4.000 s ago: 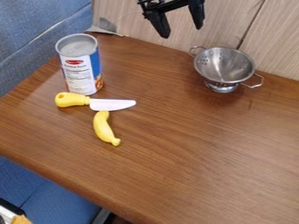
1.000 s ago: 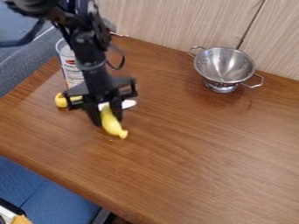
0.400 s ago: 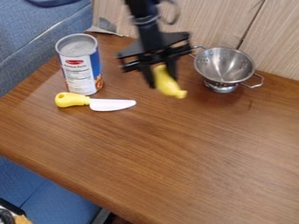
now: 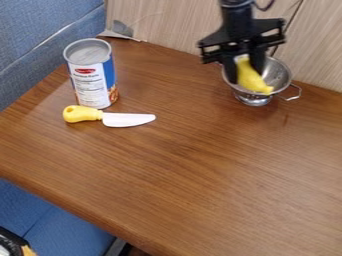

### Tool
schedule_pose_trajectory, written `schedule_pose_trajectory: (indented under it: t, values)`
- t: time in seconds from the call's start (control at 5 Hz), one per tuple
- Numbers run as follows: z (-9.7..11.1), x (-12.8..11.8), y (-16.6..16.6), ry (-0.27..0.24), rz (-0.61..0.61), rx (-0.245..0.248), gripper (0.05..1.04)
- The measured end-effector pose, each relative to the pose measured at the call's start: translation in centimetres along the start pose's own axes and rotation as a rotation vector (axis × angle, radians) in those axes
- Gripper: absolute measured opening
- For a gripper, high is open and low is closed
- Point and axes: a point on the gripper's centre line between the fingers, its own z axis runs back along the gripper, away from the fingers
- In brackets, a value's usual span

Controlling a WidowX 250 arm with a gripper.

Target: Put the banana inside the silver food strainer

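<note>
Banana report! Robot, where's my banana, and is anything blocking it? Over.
Gripper has banana between its jaws. Banana at strainer bowl; above or already inside, can't tell. Nothing seen blocking; can and knife off to one side.

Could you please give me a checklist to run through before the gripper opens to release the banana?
1. Banana held between the fingers of the gripper: ok.
2. Strainer upright on its base: ok.
3. Banana lined up with the strainer's bowl from this viewpoint: ok.
4. Banana's lower end below the rim, inside the bowl: cannot tell.
5. Can and toy knife well apart from the strainer: ok.
</note>
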Motion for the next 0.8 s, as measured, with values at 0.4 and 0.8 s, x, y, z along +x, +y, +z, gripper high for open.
schedule_pose_trajectory:
  t: [0.4,0.8]
  values:
    - [-2.2,2.1,-2.1,-0.012,0.009,0.03,0.405]
    - [-4.0,4.0,-3.0,-0.014,0.041,0.063,0.404]
